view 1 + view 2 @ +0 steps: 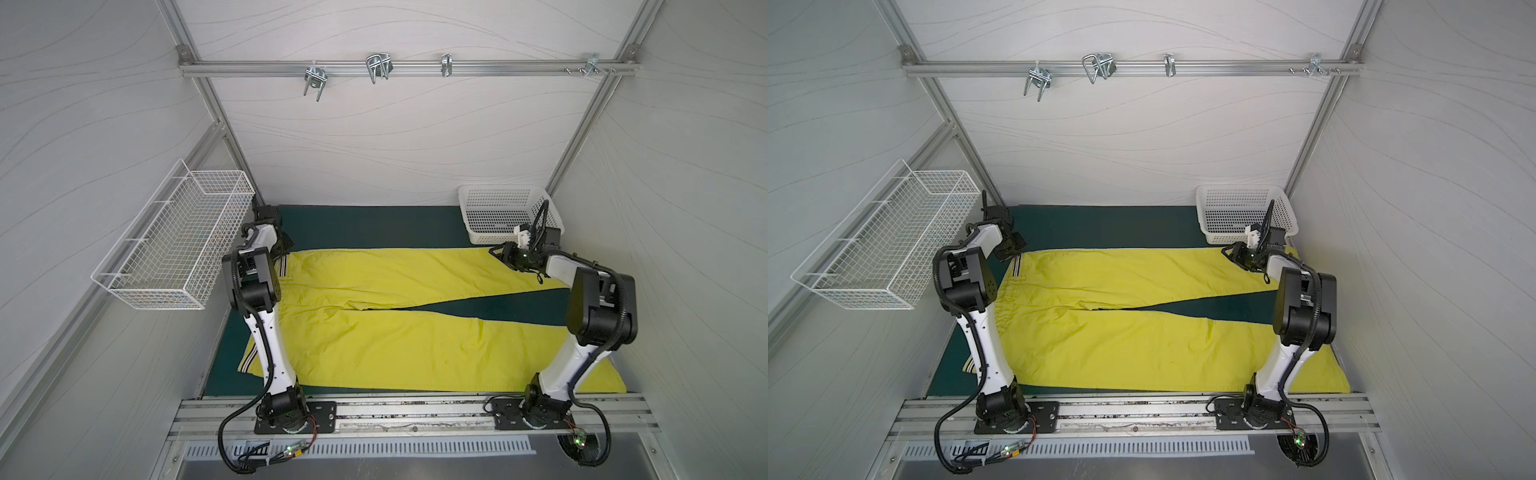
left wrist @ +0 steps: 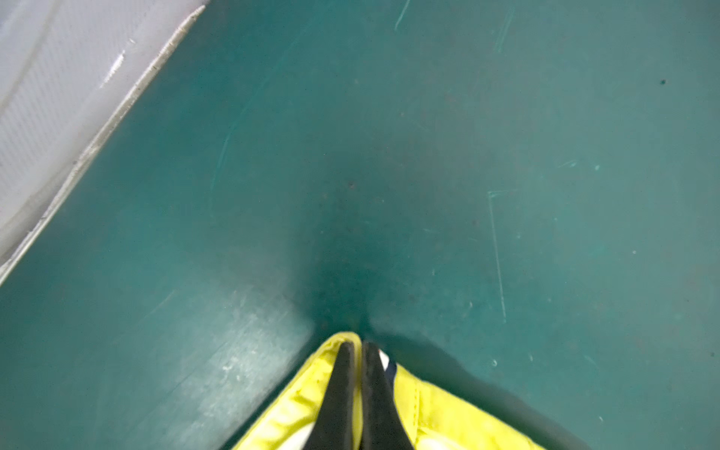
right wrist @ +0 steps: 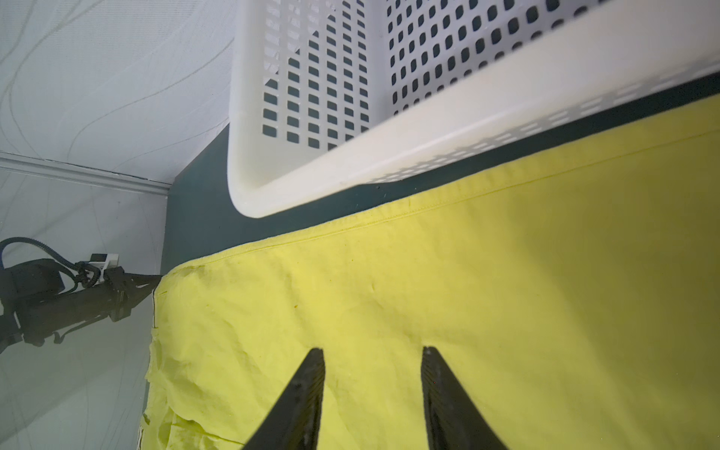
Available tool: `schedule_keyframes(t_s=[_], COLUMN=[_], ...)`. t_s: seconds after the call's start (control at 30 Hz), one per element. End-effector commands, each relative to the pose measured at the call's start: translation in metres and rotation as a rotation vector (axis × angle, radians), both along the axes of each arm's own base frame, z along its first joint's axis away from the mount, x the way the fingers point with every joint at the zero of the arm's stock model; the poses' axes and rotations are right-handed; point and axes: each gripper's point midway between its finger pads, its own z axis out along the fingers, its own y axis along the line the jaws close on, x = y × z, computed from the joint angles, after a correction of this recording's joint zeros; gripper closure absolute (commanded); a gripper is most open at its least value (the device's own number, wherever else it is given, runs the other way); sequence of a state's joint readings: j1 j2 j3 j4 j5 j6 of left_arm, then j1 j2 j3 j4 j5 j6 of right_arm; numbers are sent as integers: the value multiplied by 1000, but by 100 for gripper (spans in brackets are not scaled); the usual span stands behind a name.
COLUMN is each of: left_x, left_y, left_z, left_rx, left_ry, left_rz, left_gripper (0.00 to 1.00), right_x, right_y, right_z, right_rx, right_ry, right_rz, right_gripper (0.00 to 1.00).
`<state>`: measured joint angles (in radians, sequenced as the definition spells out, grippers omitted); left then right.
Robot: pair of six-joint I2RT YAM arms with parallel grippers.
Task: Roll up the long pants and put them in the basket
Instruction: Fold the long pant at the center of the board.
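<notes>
Pants (image 1: 395, 345) lie flat; left hand (image 2: 360, 345) clamps one corner, right hand (image 3: 373, 350) gapes over fabric

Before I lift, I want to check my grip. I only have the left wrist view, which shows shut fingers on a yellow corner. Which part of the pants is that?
Observer: The left gripper pinches the far corner of the waistband of the long pants, which lie flat and unrolled.
Operator: Is the other arm holding anything?
Observer: No. The right gripper is over the far leg toward its cuff end, jaws apart, with nothing between them.
Operator: Is anything close to that leg?
Observer: The white basket stands just beyond it, and a strip of green mat shows between them.
</notes>
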<state>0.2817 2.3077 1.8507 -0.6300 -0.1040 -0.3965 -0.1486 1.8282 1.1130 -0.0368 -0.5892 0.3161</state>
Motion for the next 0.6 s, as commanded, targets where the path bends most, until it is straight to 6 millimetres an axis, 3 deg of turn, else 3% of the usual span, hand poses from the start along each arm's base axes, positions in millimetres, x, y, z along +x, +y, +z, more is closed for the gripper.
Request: schedule_keyframes(t_s=[0.0,0.2,0.37,0.47,0.57], left_x=[5,-2,-9,-12,-13], left_y=[11,16,29,35,41], left_z=[18,33,51,58,64], left_rx=[40,66,107,115,124], left_ry=[-49,-66,-92,-106,-120], left_rz=[44,83,137,164,177], left_gripper=[100,100,100,100,100], right_x=[-1,-7,-13,-13,-5], right_y=[-25,-103,-161,-187,-200], right_z=[-3,-14,-14,-25,-40], right_rx=[-78,-275,-248,-244,-257], right_ry=[48,205,232,269,303], right_rz=[-85,-302,-452,-503,-500], right_gripper=[58,58,56,56,56])
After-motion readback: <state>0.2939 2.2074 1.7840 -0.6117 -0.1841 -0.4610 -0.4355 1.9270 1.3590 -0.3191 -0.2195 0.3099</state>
